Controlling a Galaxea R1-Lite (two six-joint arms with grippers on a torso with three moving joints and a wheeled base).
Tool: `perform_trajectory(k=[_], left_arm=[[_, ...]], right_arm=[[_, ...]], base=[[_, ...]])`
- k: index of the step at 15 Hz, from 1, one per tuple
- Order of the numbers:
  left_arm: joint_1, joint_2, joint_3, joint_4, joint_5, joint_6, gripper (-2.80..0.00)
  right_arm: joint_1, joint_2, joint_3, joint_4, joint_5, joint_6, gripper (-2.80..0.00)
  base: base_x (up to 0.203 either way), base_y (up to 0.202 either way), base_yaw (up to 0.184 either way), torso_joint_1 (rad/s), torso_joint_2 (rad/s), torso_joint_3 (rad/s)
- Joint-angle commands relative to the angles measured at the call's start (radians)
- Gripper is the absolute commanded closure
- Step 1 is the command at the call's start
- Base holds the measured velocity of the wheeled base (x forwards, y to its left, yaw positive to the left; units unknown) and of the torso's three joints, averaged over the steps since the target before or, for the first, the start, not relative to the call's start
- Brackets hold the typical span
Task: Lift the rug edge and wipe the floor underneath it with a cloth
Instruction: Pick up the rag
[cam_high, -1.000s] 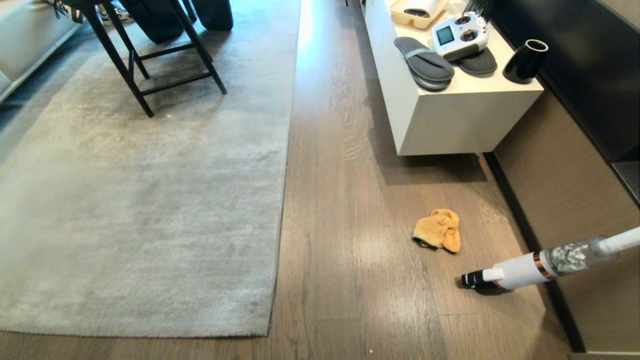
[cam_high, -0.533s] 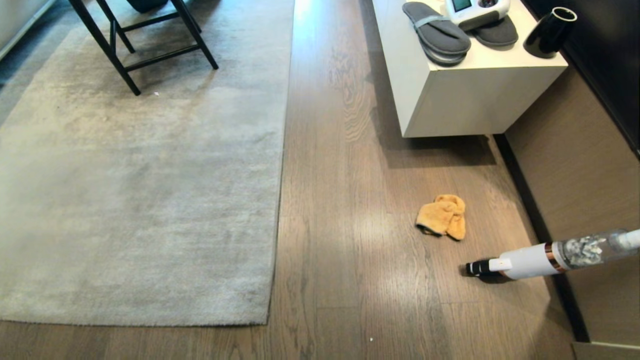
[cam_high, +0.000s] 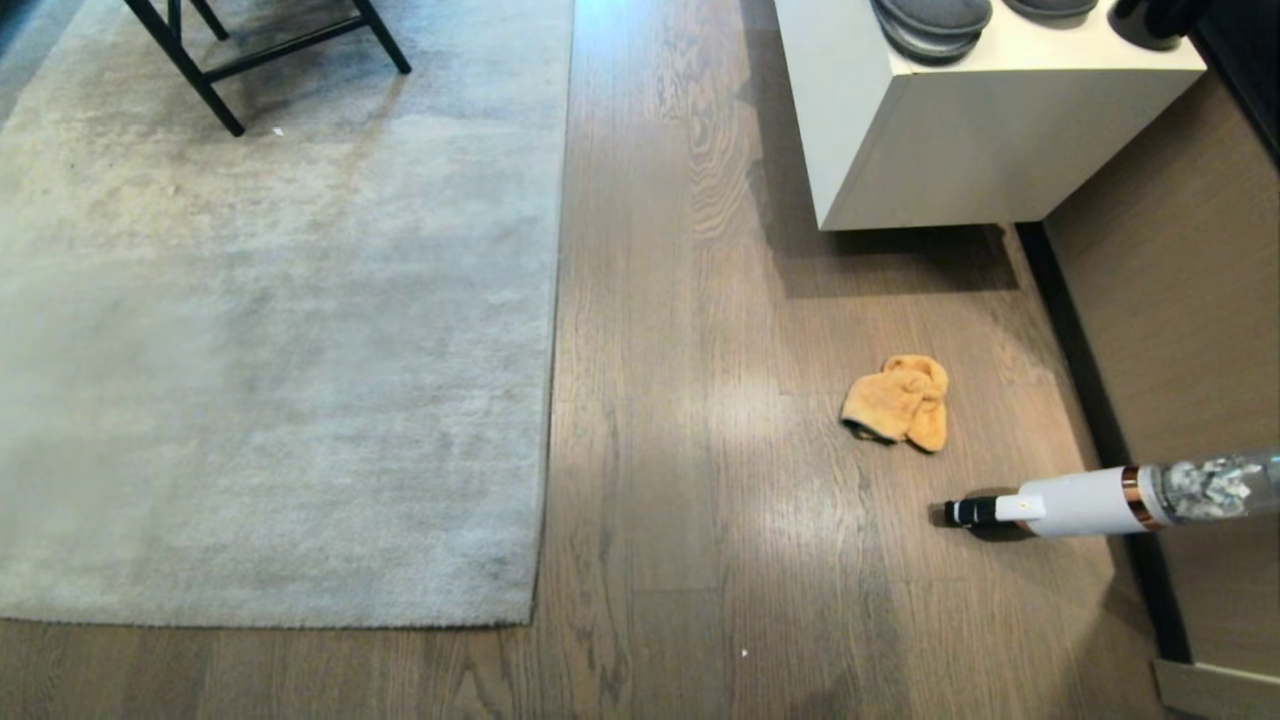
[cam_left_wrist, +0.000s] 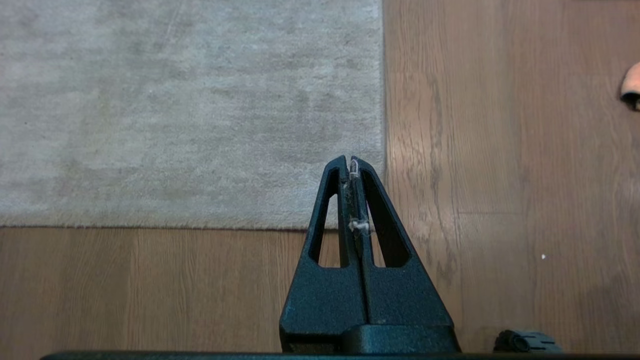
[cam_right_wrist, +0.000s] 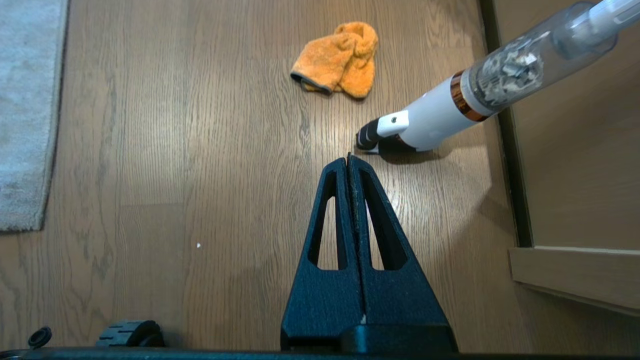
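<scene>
A large pale grey rug lies flat on the left, its rug edge (cam_high: 548, 400) running straight to a square corner (cam_high: 528, 622). The floor (cam_high: 680, 420) is brown wooden planks. The crumpled orange cloth (cam_high: 897, 402) lies on the planks to the right, well apart from the rug. Neither arm shows in the head view. My left gripper (cam_left_wrist: 349, 162) hangs shut and empty above the rug corner (cam_left_wrist: 381, 226), with only lint on its pads. My right gripper (cam_right_wrist: 348, 160) hangs shut and empty above bare planks, short of the cloth (cam_right_wrist: 338, 60).
A white handheld vacuum (cam_high: 1090, 498) lies on the floor just near of the cloth, by the wall's dark skirting (cam_high: 1100, 430). A white cabinet (cam_high: 960, 130) with slippers on top stands at the back right. Black stool legs (cam_high: 200, 70) rest on the rug.
The whole head view has tilted downward: cabinet, stool and cloth slid toward the top of the picture. Nothing on the floor has itself moved.
</scene>
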Motion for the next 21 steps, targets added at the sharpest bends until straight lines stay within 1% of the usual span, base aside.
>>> perform_trajectory(k=[1, 21], left_arm=[[0.0, 0.0, 0.0, 0.0, 0.0, -0.001, 0.0], [0.0, 0.0, 0.0, 0.0, 0.002, -0.006, 0.0]], right_arm=[[-0.001, 0.001, 0.0, 0.0, 0.0, 0.0, 0.0], [0.0, 0.001, 0.0, 0.0, 0.0, 0.0, 0.0]], base=[[0.0, 0.0, 0.0, -0.003, 0.0, -0.202], [0.0, 0.0, 0.0, 0.002, 0.0, -0.197]])
